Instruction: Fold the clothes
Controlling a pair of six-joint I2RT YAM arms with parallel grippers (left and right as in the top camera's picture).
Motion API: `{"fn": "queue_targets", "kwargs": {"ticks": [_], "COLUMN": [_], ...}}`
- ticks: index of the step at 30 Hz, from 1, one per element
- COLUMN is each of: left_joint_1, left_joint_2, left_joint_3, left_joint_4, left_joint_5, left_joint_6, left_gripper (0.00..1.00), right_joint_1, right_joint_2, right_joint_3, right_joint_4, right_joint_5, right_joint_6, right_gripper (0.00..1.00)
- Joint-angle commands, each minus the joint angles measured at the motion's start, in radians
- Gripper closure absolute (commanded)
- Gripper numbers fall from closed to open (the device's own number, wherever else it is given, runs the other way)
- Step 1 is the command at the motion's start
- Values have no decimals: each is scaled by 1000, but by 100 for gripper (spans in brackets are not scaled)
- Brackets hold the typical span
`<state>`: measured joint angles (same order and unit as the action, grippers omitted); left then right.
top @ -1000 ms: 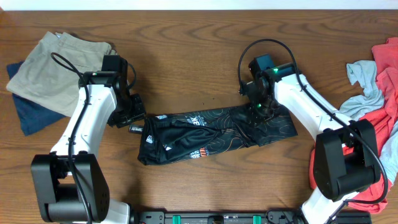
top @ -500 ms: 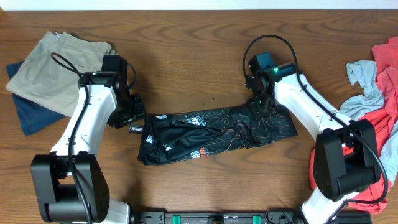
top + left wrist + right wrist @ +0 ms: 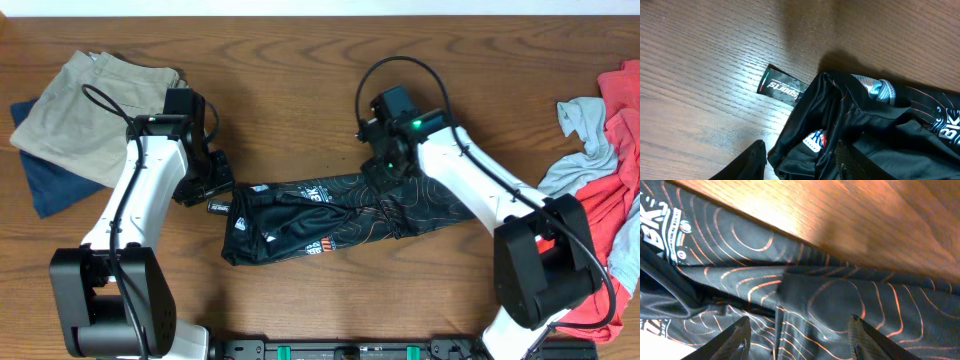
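Overhead: black T-shirt (image 3: 340, 215) lies mid-table (image 3: 300, 80), bunched into a long band running 8 to 2 o'clk, white print & orange lines showing. L gripper (image 3: 215, 190) sits at the band's 9 o'clk end, just beside the cloth. R gripper (image 3: 388, 168) is over the band's upper edge, approx 1 o'clk from its middle. Small black label (image 3: 218, 207) on the wood btwn L gripper & shirt. At 10 o'clk: khaki garment (image 3: 90, 110) on top of a dark blue garment (image 3: 45, 185). At 3 o'clk, by the table edge: coral-red shirt (image 3: 610, 200) w/ pale grey-blue shirt (image 3: 585, 125) on it, well apart from the black one.

L wrist: L gripper (image 3: 800, 162) has its jaws spread; one finger clear at 7 o'clk, the other dim against black cloth at 5 o'clk. Shirt's end (image 3: 865, 130) fills the 3–5 o'clk part, its corner in the gap but not pinched; can't tell if it touches a finger. Label (image 3: 782, 86) flat on wood at 11 o'clk of that corner.

R wrist: R gripper (image 3: 800, 337) has jaws wide apart, tips at 7 & 5 o'clk, nothing gripped. Shirt (image 3: 840, 305) spreads under them w/ a fold ridge btwn; bare wood at 1 o'clk.
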<state>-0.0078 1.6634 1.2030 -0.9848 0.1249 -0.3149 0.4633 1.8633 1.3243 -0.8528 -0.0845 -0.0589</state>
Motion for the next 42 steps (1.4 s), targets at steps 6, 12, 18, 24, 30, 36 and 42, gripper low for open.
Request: {"fn": "queue_targets", "kwargs": {"ticks": [6,12,18,24,30,36,42], "left_joint_1": [2,2,2,2,2,2,2], "left_joint_2": [-3,-3,-3,-3,-3,-3,-3], "left_joint_3": [-6,-6,-6,-6,-6,-6,-6], "left_joint_4": [0,0,0,0,0,0,0], "left_joint_5": [-2,-2,-2,-2,-2,-2,-2], "left_joint_6": [-1,-1,-1,-1,-1,-1,-1], "left_gripper": [52,53,53,53,52,52,52], "right_joint_1": [58,60,60,58,52,54,57], "right_joint_2": [55,90,129,128,124,124,124], "right_joint_3": [8,8,8,17,68,107,107], "right_joint_4": [16,32,55,56,34,17,21], "right_joint_5": [141,141,159,266,268,225,146], "right_joint_6": [-9,-9,-8,66,66,65,65], "right_gripper": [40,46,81,99,99,99,85]}}
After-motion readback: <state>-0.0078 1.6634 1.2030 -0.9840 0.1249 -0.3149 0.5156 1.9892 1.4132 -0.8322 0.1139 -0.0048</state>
